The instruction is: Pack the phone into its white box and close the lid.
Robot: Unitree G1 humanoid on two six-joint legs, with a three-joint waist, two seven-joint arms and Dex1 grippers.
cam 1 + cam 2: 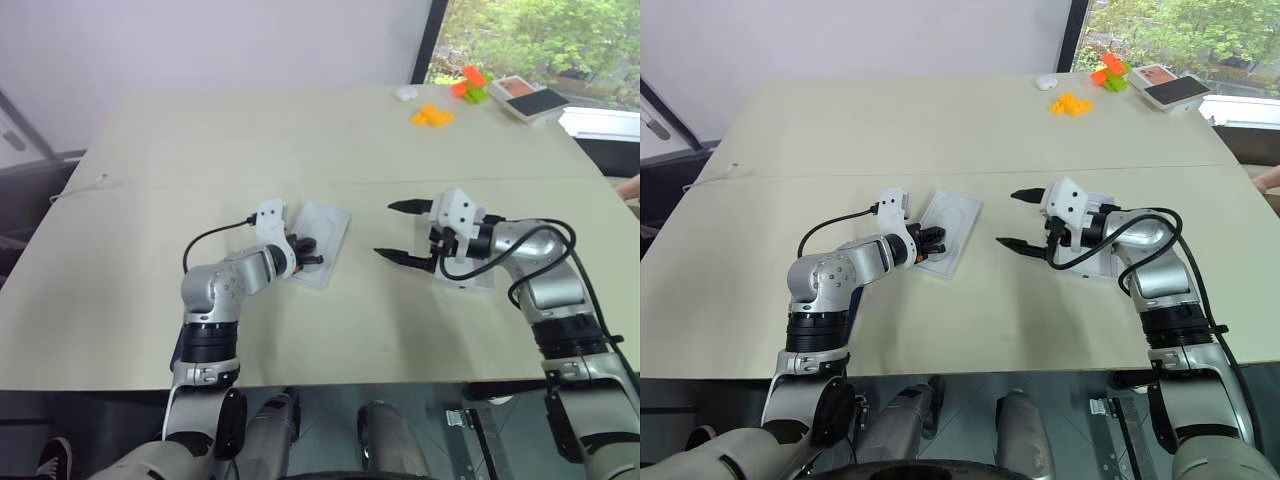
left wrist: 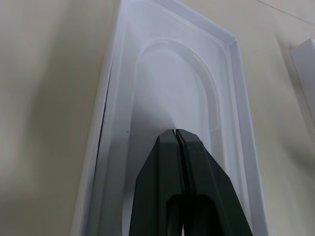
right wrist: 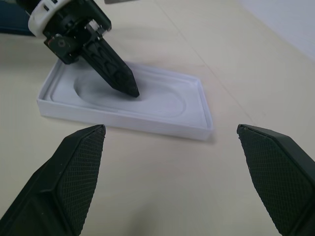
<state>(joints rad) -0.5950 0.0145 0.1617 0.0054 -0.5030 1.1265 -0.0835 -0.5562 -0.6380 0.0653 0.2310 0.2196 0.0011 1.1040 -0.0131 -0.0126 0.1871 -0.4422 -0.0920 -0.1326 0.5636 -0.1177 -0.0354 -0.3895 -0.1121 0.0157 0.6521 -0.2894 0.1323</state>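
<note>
The white box [image 3: 123,120] lies on the table left of centre. A white insert [image 3: 147,96] with an oval recess is seated in it. My left gripper [image 1: 316,257] is shut, and its joined tips [image 2: 176,132] rest inside that recess. The right gripper [image 1: 384,229] hangs open a short way to the box's right, pointing toward it, with nothing between its fingers [image 3: 78,162]. Beneath my right hand lies another flat white piece [image 1: 1092,266], mostly covered; I cannot tell whether it is the lid. The phone is hidden.
Orange blocks [image 1: 432,116], red and green blocks [image 1: 470,84], a small white object [image 1: 405,93] and a white box with a black-and-red top [image 1: 528,98] sit at the far right. A thin cable [image 1: 85,185] lies at the left edge. A person's hand [image 1: 630,187] shows at the right.
</note>
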